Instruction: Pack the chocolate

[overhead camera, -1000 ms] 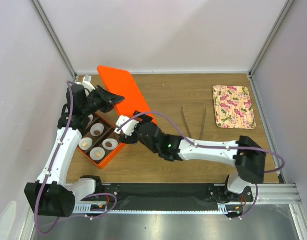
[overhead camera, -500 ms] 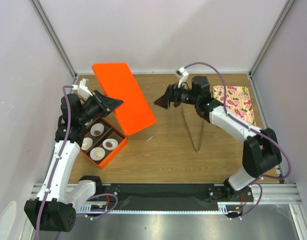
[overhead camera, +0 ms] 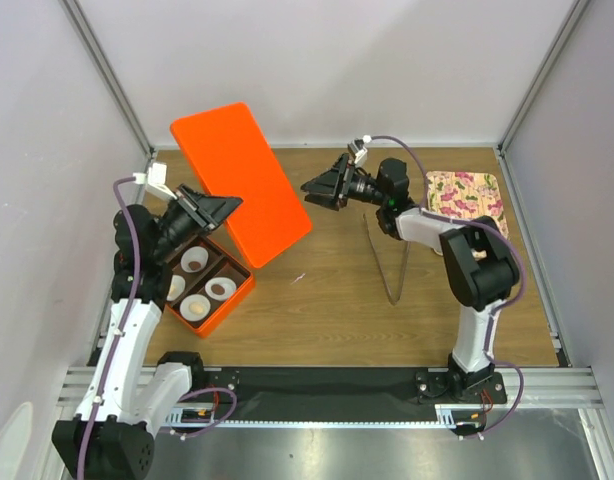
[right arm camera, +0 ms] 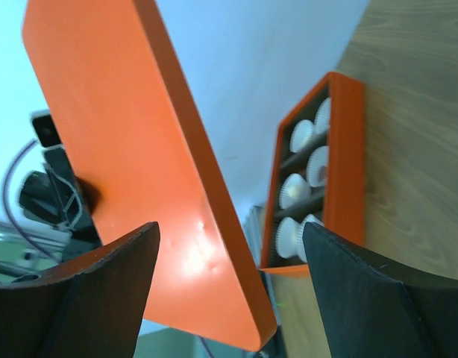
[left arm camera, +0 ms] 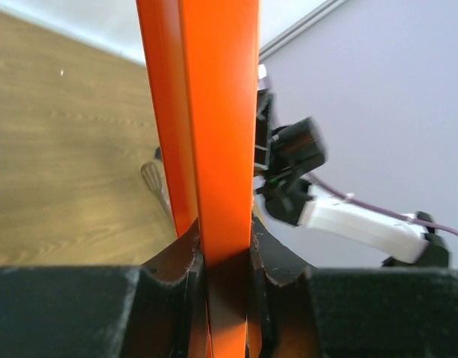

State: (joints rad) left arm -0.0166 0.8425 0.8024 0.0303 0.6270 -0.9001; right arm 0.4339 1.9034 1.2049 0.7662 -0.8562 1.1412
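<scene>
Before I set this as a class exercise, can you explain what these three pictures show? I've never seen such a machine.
It is two robot arms bolted to a wooden table, each ending in a two-fingered pincer. One picture looks down from above; the other two come from cameras on the wrists. The left pincer is clamped on the edge of an orange lid, held up tilted. The right pincer is open, empty, and points toward that lid. On the table sits an orange box of white paper cups; a dark brown chocolate and a pale tan chocolate show in two cups. Long metal tweezers and a floral plate lie to the right.
</scene>
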